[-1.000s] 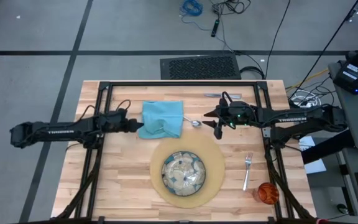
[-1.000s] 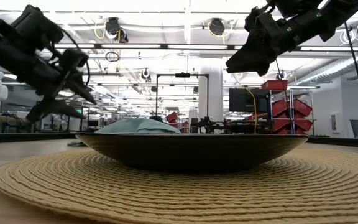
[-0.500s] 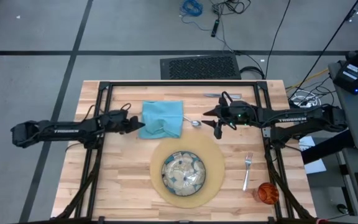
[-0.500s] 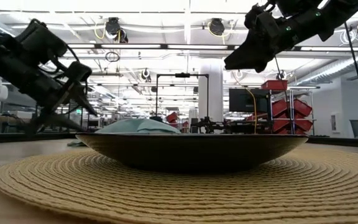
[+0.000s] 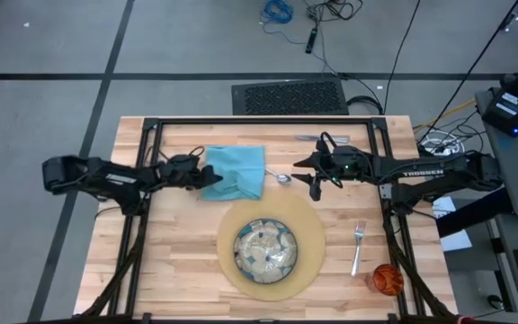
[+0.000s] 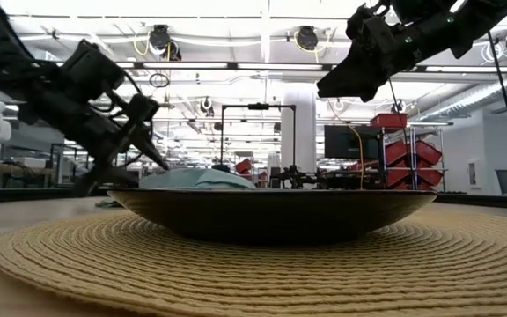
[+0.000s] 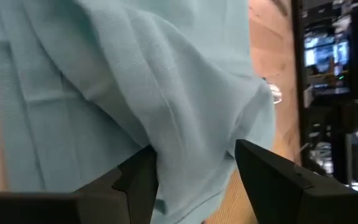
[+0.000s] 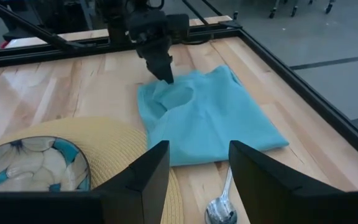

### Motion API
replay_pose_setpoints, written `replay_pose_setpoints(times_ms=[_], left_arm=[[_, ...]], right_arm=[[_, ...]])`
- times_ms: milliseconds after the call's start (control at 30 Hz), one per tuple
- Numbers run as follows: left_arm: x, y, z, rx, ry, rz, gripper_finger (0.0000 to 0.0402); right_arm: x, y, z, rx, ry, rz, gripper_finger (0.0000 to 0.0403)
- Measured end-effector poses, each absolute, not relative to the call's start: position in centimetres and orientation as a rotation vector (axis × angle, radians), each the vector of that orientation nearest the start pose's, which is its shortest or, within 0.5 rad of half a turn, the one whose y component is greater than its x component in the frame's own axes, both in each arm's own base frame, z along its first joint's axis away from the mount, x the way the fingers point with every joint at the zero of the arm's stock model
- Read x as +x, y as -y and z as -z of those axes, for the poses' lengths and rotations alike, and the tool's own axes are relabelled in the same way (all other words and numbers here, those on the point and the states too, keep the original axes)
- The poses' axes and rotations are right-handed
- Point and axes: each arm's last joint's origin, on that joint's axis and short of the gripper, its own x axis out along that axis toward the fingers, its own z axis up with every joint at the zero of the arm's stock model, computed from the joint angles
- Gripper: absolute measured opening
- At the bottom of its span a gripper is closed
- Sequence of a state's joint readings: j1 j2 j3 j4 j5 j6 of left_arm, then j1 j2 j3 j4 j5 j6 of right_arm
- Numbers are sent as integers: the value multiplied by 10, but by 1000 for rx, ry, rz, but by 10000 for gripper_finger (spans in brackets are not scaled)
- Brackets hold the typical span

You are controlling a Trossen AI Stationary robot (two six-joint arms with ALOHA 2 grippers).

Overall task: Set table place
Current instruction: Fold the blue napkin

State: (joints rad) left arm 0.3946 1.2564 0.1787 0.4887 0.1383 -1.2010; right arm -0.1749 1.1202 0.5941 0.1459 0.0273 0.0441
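Around your table lies a grey floor (image 5: 52, 54) crossed by dark lines. Beyond the far edge you have a black grille (image 5: 290, 96), loose cables (image 5: 317, 18) and a blue coil (image 5: 276, 11). Looking level, you see ceiling lights (image 6: 236, 66), a white column (image 6: 299, 123) and red bins (image 6: 409, 151).

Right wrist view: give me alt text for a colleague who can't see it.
The left gripper presses its open fingers into a fold at the edge of the teal napkin on the wooden table. Nearer are a spoon, the tan placemat with the patterned plate, and the right gripper, open.
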Motion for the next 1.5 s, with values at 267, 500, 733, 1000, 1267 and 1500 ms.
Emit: replay_pose_setpoints(times_ms=[267, 500, 733, 1000, 1267, 1500], left_arm=[[194, -79, -107, -1317, -382, -553, 192], [218, -87, -125, -1228, -350, -401, 101], [223, -82, -127, -1203, -415, -292, 3], [218, -72, -140, -1176, -449, -206, 0], [188, -68, -160, -1119, -530, -280, 0], [162, -66, -165, -1067, -611, -378, 0]], right_arm=[[234, 35, -234, 65, -376, 178, 157], [235, 31, -234, 61, -380, 168, 157], [233, 31, -231, 90, -409, 176, 139], [233, 31, -230, 96, -423, 178, 113], [233, 31, -229, 112, -429, 181, 94], [238, 30, -221, 140, -464, 176, 91]])
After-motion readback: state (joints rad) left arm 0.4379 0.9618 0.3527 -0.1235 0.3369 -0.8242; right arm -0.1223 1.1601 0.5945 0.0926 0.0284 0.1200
